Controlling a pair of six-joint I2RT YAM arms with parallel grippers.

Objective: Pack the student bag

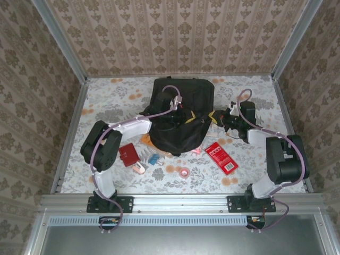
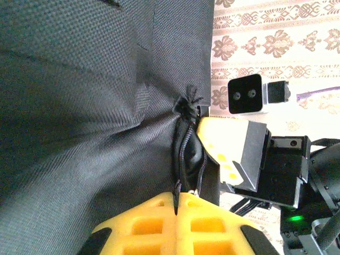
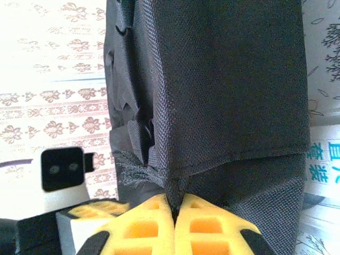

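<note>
Student bag (image 1: 183,90), big, black and soft, lies in the middle of the floral surface (image 1: 106,101), a little toward the far side, with both arms reaching in over it. The left hand (image 1: 182,113) sits on the bag's middle, and from its own wrist view its yellow fingertips (image 2: 154,212) are pressed together on the black zipper seam (image 2: 186,149), where the fabric (image 2: 79,106) bunches into creases. The right hand (image 1: 214,118) comes in at the bag's right edge; in its wrist view the fingers (image 3: 196,218) are clamped shut on a fold of the woven cloth (image 3: 228,79) at a frayed corner. So each hand is pinching the student bag, one from either side. Loose things lie on the near part of the surface: a flat red box (image 1: 221,157) to the right, a smaller red case (image 1: 128,154) to the left just beside the left arm, a roll of pink tape (image 1: 185,172) nearest the arms, and a little blue item (image 1: 154,159) between the case and the tape.
</note>
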